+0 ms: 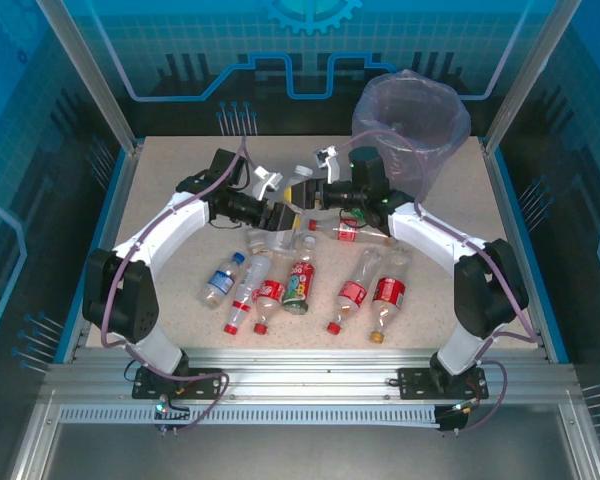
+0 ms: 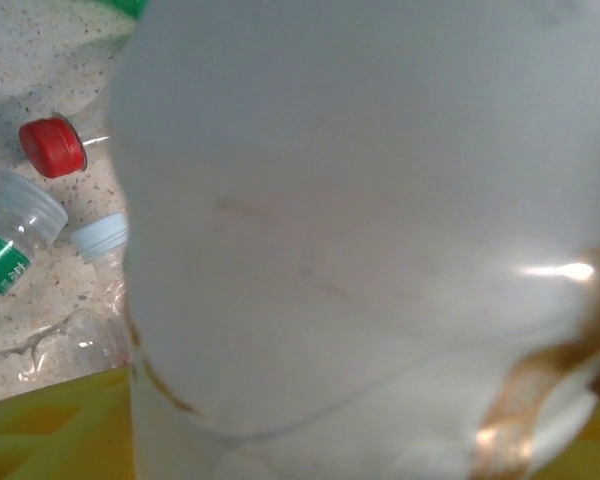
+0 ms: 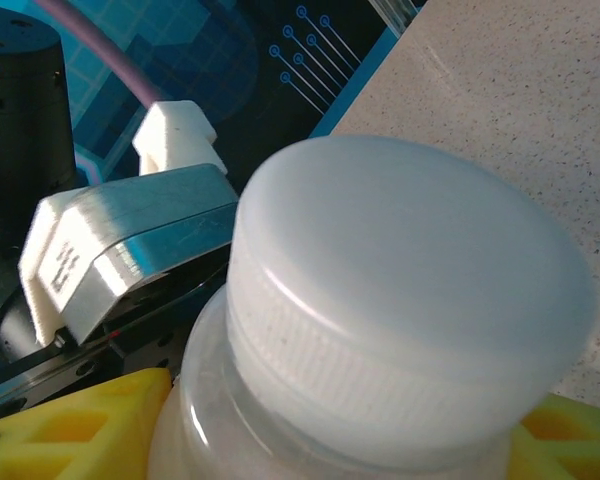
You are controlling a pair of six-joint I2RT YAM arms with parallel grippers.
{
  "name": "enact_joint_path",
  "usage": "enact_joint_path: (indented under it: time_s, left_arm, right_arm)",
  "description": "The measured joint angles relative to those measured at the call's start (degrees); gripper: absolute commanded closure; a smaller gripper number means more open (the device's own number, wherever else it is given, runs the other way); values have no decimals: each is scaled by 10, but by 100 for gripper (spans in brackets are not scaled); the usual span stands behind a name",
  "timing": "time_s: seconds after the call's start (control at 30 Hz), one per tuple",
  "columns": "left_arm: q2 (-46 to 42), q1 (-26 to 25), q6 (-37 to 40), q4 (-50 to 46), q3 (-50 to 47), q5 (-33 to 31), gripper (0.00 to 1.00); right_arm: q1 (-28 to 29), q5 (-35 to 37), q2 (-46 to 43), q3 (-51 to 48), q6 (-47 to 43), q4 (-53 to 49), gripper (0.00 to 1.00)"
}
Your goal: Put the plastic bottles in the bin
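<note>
Nearest: white-capped bottle [image 3: 400, 300], right up at the right wrist lens. Yellow pads sit either side just under the cap, so the right claw [image 3: 350, 440] looks clenched on it. Its pale body also blocks the left wrist view, between that claw's pads. Whether the left claw [image 1: 280, 205] is clamped or released, cannot tell. The bottle is off the counter [image 1: 180, 180], left of the bin [image 1: 425, 150], between both claws.

Risks, big first:
- Bin: looks light, with a loose lavender bag. The right arm swinging over could clip the rim, tip it or snag the bag.
- Arms: nearly touching left of the bin. A pull while both hold would twist or crush the bottle.
- Held bottle: smooth and gripped high. If the left lets go before the right is firm, it likely drops.
- Loose bottles [image 1: 300, 285], near-left of the bin: a drop lands among them and they roll.
- Red-capped bottle [image 2: 52, 147]: lying down, easily knocked.
</note>
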Motion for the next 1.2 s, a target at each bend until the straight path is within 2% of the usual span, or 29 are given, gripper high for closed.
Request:
enact_joint_path:
  time_s: [0.03,0.27,0.53,0.73,0.93,1.07,1.2]
  left_arm:
    - [-3,0,2,1,0,0,1]
    - [-55,-1,26,2,0,-17,1]
    - [-103,33,33,1,-2,-51,1]
    - [-98,71,11,-4,-2,-128,1]
    - [-81,75,4,-29,-2,-229,1]
    - [-71,75,9,-65,7,-323,1]
    - [-70,75,20,-90,11,-383,1]
  right_arm:
    - [0,2,0,2,-2,-2,41]
    - [-9,31,-18,39,-35,-64,42]
    - [-49,162,-73,141,-140,-188,45]
    - [-101,233,-108,208,-188,-227,46]
    - [-158,310,-110,269,-226,-227,46]
    - [-168,387,-79,327,-275,-226,46]
    - [-174,449,-16,393,-321,-237,47]
